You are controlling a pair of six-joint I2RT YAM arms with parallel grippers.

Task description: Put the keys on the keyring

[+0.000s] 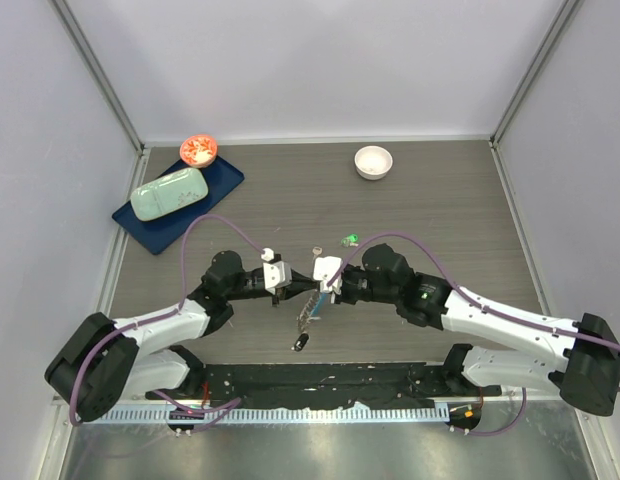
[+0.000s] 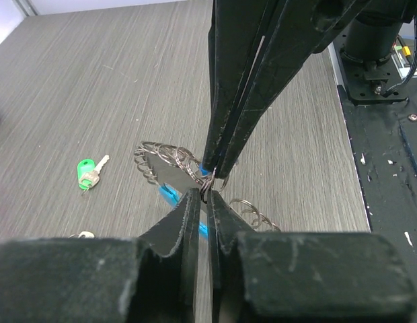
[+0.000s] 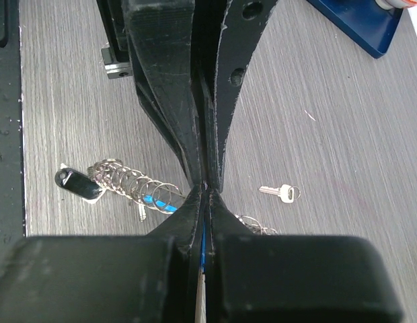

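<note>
Both claws meet tip to tip at table centre. Left claw [image 1: 293, 289] is closed, right claw [image 1: 325, 282] is closed, and each looks pinched on the same small bit of the keyring [image 1: 308, 312]. Left wrist view shows a ring loop caught right between the two sets of tips; can't tell how much each one holds.

Rest of the keyring drops onto the table [image 1: 440, 200] and trails toward the near side, long axis roughly far-to-near, with the light-blue strip under it. Black key [image 1: 301, 342] sits at its near end and looks already on it.

Two keys lie loose. Silver key [image 1: 316, 253] is just far of the pinch point, about midway between the arms. Green key [image 1: 350, 239] is farther back and to the right, apart from the keyring, on the right arm's side.

I judge the next pick goes to the right claw, since both loose keys lie far of the pinch and green is nearer that arm. That means the right lets go, with the left alone holding. Risk: keyring sags or slips on release.
</note>
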